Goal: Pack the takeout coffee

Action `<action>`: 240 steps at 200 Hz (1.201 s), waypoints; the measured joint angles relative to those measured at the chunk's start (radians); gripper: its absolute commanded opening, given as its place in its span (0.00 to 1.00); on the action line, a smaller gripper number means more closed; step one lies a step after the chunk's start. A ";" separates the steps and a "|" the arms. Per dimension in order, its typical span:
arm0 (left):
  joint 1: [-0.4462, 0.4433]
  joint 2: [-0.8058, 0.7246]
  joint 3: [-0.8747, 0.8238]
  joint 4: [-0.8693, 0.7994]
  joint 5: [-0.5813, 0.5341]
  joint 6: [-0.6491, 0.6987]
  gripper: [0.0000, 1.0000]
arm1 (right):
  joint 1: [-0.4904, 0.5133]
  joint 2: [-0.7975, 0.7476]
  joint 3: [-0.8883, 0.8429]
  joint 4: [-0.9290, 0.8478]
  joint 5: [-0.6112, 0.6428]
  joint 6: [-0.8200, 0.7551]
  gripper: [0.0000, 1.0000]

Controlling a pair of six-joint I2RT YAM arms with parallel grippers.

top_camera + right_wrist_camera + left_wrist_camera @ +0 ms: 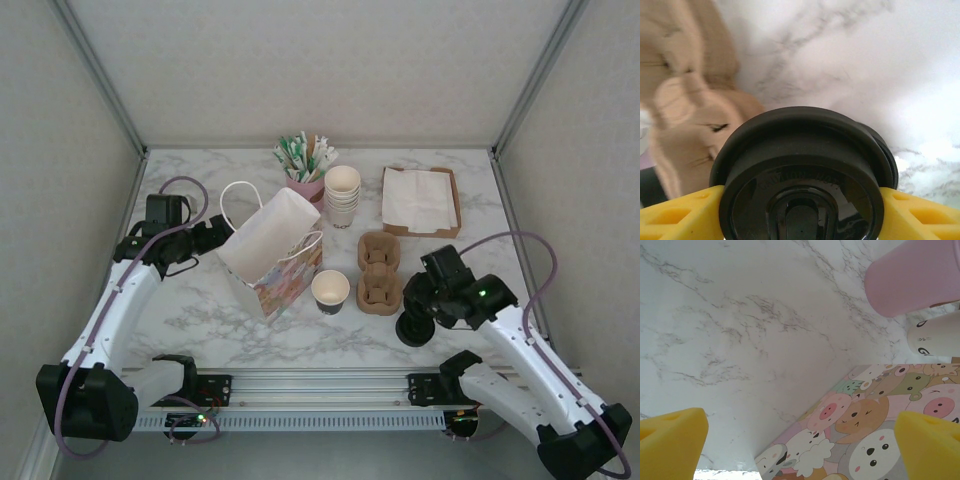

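Observation:
The takeout coffee, a cup with its lid on, is out of view. A lidless paper cup stands upright in front of the cartoon-print paper bag, which leans with its mouth open. My right gripper is raised with a black lid between its fingers at the front right. In the right wrist view its yellow fingers press both sides of the black lid. My left gripper is open beside the bag's left side, with the printed bag below it and nothing between its pads.
A brown pulp cup carrier lies right of the lidless cup. A stack of cream cups, a pink cup of straws and a napkin box stand at the back. The pink cup is close to the bag.

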 measured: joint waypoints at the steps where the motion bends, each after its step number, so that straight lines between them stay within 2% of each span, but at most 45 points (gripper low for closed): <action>1: 0.000 0.000 0.000 0.000 0.000 0.000 0.96 | 0.000 0.001 0.006 0.000 0.000 -0.007 0.71; 30: 0.000 0.000 0.000 0.000 0.000 0.000 0.96 | 0.042 0.039 0.120 0.033 -0.008 -0.147 0.72; 84: 0.000 0.002 0.002 -0.011 -0.031 0.000 0.96 | 0.324 0.290 0.294 0.117 -0.007 -0.316 0.72; 114: -0.001 0.012 0.005 -0.024 -0.051 0.000 0.96 | 0.413 0.453 0.372 0.127 -0.012 -0.366 0.72; 159: -0.001 0.013 0.006 -0.027 -0.054 0.000 0.96 | 0.459 0.593 0.443 0.120 -0.031 -0.381 0.73; 240: -0.001 0.013 0.006 -0.029 -0.054 0.000 0.96 | 0.463 0.755 0.527 0.095 -0.034 -0.385 0.73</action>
